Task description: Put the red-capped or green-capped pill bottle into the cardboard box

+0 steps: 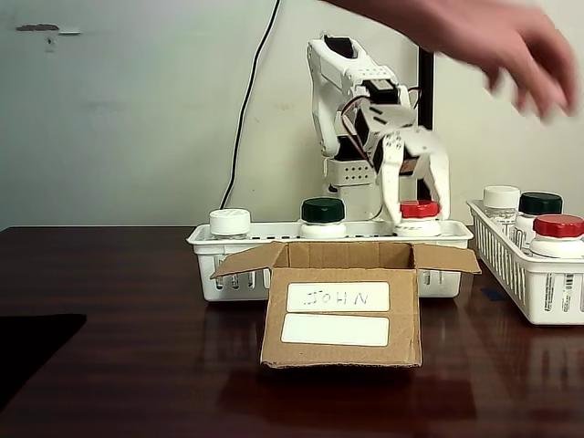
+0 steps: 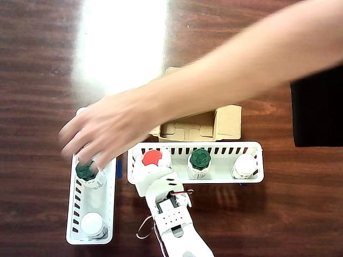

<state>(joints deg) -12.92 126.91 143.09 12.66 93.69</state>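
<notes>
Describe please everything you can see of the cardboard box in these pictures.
The cardboard box is a small brown corrugated carton that stands upright on the dark wooden table, just in front of the long white basket. Its top flaps are spread open, and in the fixed view nothing shows inside. Two white rectangular labels sit on its front; the upper one bears handwriting that reads "JOHN". In the overhead view a person's arm reaches across above it and hides much of it. The gripper is not touching it.

A person's hand (image 2: 99,134) reaches over the cardboard box (image 2: 225,122) toward a green-capped bottle (image 2: 87,171)
</notes>
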